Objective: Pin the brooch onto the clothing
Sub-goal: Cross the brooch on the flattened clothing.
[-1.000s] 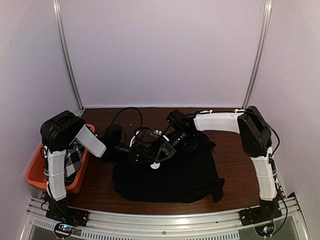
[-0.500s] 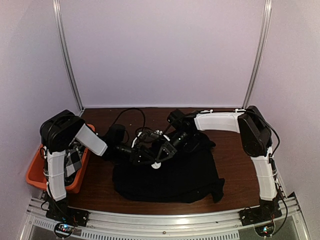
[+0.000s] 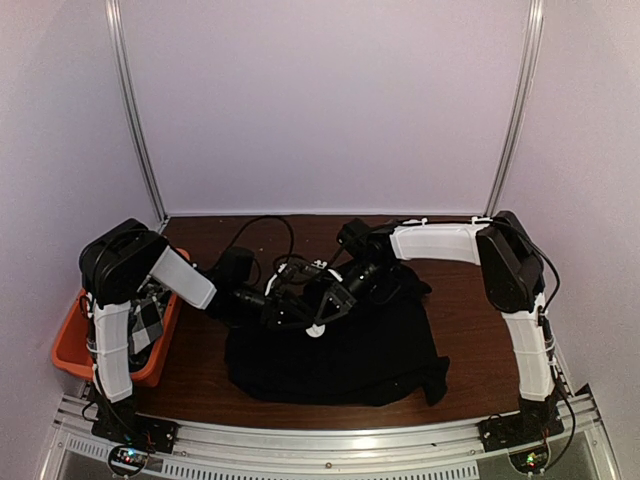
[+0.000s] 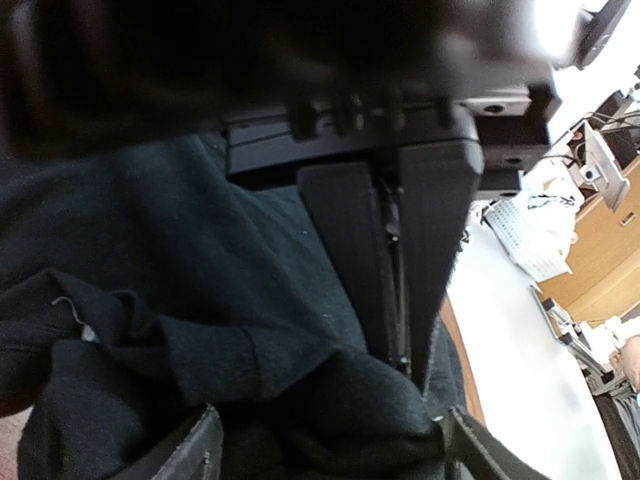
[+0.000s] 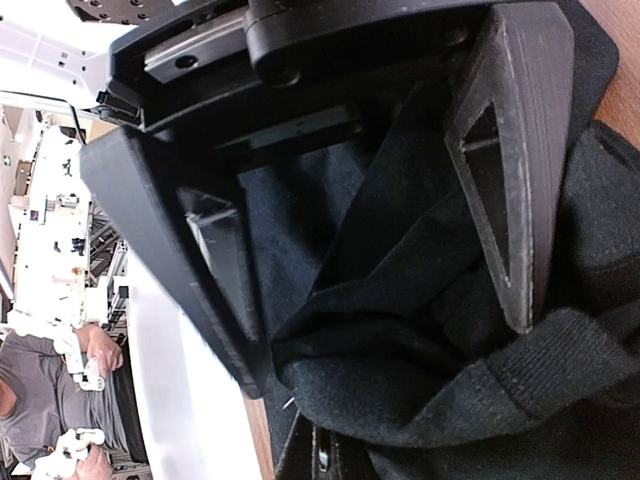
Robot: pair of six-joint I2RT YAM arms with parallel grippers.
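Note:
The clothing, a black T-shirt (image 3: 340, 355), lies bunched in the middle of the table. My left gripper (image 3: 288, 303) comes in from the left and stands open, its fingers (image 5: 500, 170) wide apart on either side of a raised fold of the shirt (image 5: 420, 340). In the left wrist view that fold (image 4: 330, 400) fills the space in my left gripper (image 4: 335, 442). My right gripper (image 3: 320, 318) meets it from the right, fingers (image 4: 400, 260) pressed shut, tips at the fold. The brooch (image 3: 315, 330), a small white disc, sits at the right gripper's tip. A thin silver point (image 5: 289, 402) shows beside my right gripper (image 5: 330, 462).
An orange bin (image 3: 68, 350) at the table's left edge holds a black-and-white checked cloth (image 3: 148, 325). Black cables (image 3: 262, 228) loop over the brown table (image 3: 470, 330) behind the grippers. Metal posts and pale walls close in the back and sides.
Both grippers and the white disc have crept slightly to the right over the shirt. The shirt lies as before.

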